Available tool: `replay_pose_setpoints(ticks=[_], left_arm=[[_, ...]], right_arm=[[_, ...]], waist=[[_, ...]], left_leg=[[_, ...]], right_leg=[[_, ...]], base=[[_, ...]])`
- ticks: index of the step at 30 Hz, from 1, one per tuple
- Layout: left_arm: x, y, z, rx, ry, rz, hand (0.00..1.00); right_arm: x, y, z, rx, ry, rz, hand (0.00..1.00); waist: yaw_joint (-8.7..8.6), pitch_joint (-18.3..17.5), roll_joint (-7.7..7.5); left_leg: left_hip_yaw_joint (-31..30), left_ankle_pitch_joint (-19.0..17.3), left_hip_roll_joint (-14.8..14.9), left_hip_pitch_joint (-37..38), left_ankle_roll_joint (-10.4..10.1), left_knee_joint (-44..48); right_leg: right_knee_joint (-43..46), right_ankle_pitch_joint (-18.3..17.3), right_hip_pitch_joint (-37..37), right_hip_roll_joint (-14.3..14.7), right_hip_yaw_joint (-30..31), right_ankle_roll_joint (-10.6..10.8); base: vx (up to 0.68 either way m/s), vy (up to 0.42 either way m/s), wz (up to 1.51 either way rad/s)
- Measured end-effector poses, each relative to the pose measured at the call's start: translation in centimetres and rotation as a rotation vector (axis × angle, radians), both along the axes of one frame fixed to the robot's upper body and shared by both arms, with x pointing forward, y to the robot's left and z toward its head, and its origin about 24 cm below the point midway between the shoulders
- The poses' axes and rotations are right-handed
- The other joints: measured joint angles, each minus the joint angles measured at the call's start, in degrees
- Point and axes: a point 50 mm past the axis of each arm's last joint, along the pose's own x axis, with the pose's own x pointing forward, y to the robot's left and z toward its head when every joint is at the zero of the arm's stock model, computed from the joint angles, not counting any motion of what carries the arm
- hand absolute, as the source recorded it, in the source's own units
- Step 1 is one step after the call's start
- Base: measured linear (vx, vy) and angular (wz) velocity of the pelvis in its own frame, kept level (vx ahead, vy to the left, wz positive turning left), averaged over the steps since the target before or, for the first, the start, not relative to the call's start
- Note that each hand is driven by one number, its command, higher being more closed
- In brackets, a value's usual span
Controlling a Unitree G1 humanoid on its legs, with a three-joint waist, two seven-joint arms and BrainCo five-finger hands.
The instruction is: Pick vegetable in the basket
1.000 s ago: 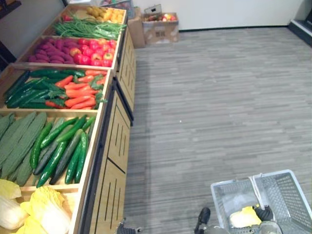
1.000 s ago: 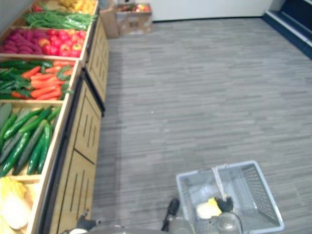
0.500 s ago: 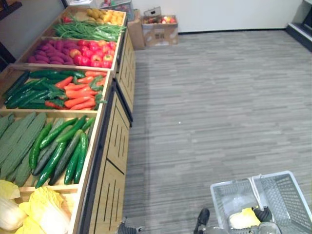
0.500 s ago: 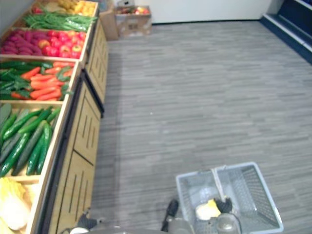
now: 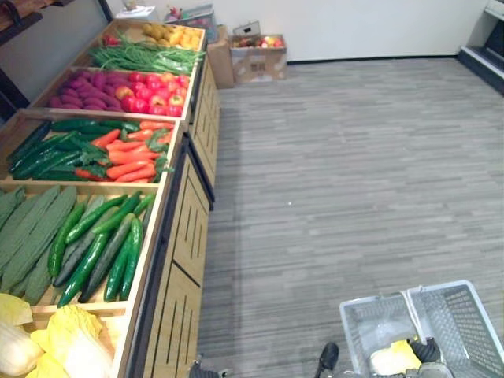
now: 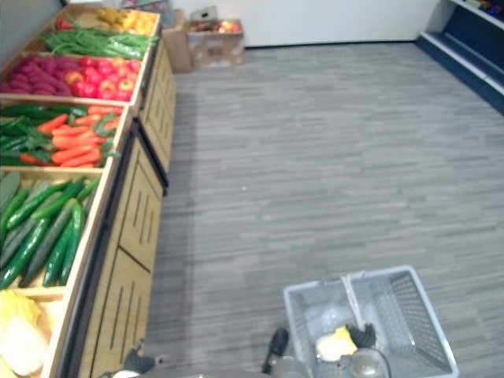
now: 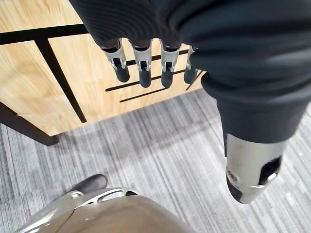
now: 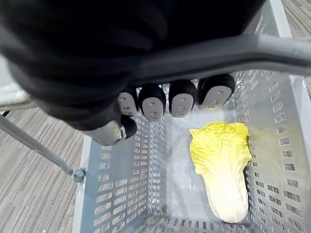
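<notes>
Plastic, wood, weave and cardboard
Basket [image 8: 116,194] of matt pale-grey perforated plastic, its handle [image 8: 218,56] a smooth grey bar; cabbage [image 8: 223,170] smooth, waxy; stand [image 5: 189,228] light grained wood; floor [image 5: 354,157] rough striped weave; box [image 5: 258,52] brown cardboard

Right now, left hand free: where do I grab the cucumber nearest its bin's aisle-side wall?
Likely around its middle from above, left hand across its length: the cucumber lies flat along the bin wall, others against its far side, so only its top looks clear. The right hand is curled round the basket handle.
</notes>
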Motion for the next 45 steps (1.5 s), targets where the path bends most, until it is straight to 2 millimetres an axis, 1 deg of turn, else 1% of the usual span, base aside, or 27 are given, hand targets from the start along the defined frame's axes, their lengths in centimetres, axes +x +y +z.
replay_pose_setpoints(ticks=[8,23,24,31,36,43,45], left_arm=[[-0.08,-0.03,-0.04,-0.001,0.004,-0.001,0.0],[-0.09,-0.07,-0.06,-0.003,0.006,-0.005,0.0],[-0.81,0.39,-0.18,0.004,0.031,0.006,0.0],[-0.8,0.39,-0.18,0.004,0.03,0.007,0.0],[-0.85,0.43,-0.2,0.001,0.032,0.018,0.0],[-0.88,0.5,-0.22,0.0,0.039,0.025,0.0],[-0.87,0.45,-0.23,-0.001,0.04,0.023,0.0]], right_arm=[[-0.24,-0.01,-0.07,0.0,0.006,-0.001,1.0],[-0.2,0.15,-0.12,0.002,0.009,0.009,1.0],[-0.25,0.93,-0.5,0.04,0.007,-0.006,1.0],[-0.07,0.86,-0.42,0.038,0.002,-0.007,1.0],[0.02,0.72,-0.34,0.041,-0.008,-0.023,1.0],[0.27,0.28,-0.1,0.056,-0.042,-0.08,1.0],[0.37,0.26,-0.03,0.053,-0.05,-0.085,1.0]], waist=[[0.0,-0.3,-0.29],[-0.01,-0.3,-0.29],[-0.05,-0.2,-0.09],[0.03,0.2,0.39],[0.33,0.3,0.33],[0.54,0.4,0.29],[0.13,0.7,0.38]], left_leg=[[-0.1,-0.1,-0.2,0.6,0.1,-0.1],[0.5,-0.3,-0.3,0.9,0.1,-0.1],[1.4,-1.1,-1.6,2.7,0.5,-0.3],[0.5,-1.1,-1.6,2.4,0.5,-0.3],[-0.4,-1.2,-1.5,1.4,0.5,-0.1],[-0.2,-1.3,-1.8,1.2,0.4,1.3],[-0.2,-1.4,-1.8,1.2,0.3,1.9]], right_leg=[[0.0,0.1,0.6,-0.3,-0.1,0.1],[-0.1,0.1,0.5,-0.1,0.6,0.2],[-0.1,0.6,1.5,-1.2,1.8,0.1],[-0.4,0.6,1.5,-1.3,1.2,0.1],[-0.5,0.5,0.8,-1.3,0.6,0.1],[-0.5,0.3,-0.1,-1.2,2.9,0.4],[-0.5,0.2,-0.5,-1.1,4.1,0.1]], base=[[0.01,0.024,0.01],[0.0,0.009,-0.01],[0.0,0.0,0.0],[0.0,0.0,0.04],[0.0,-0.003,0.06],[0.02,-0.005,-0.17],[0.02,-0.015,-0.27]])
